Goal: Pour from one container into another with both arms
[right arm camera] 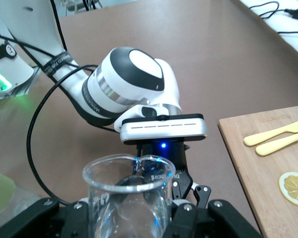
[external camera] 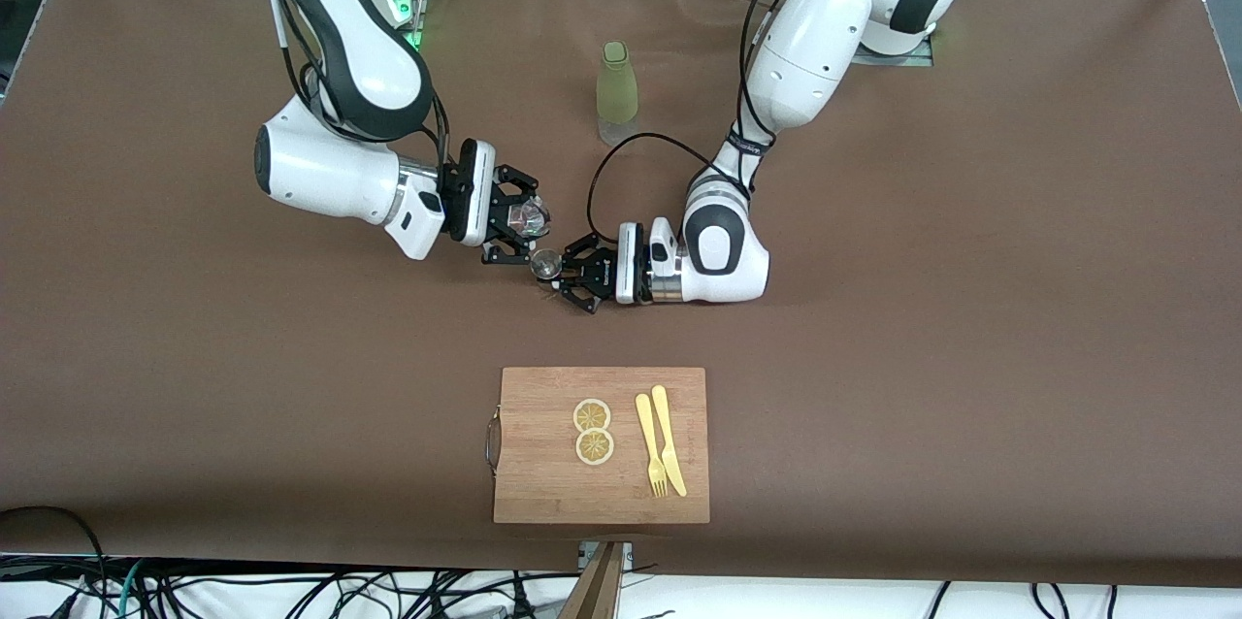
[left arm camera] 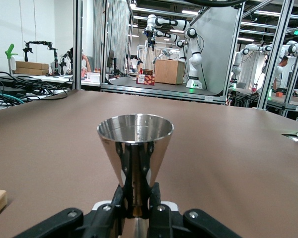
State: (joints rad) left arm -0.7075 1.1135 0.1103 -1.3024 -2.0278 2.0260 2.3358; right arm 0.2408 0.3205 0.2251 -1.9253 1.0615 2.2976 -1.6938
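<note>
Over brown table [external camera: 194,386], right gripper [external camera: 529,223] clamps glass cup [external camera: 531,216], left gripper [external camera: 563,275] pinches jigger [external camera: 545,262]; misaligned rims risk spilling.

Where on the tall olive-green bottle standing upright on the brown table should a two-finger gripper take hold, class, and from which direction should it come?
Grip the tall olive-green bottle across its wide round body, below the narrowing neck, coming in level from the side. It stands upright and alone on the brown table, so a sideways approach looks unobstructed, and the rounded body probably suits opposing jaws better than the slim neck.

Bright, even light — soft shadows
</note>
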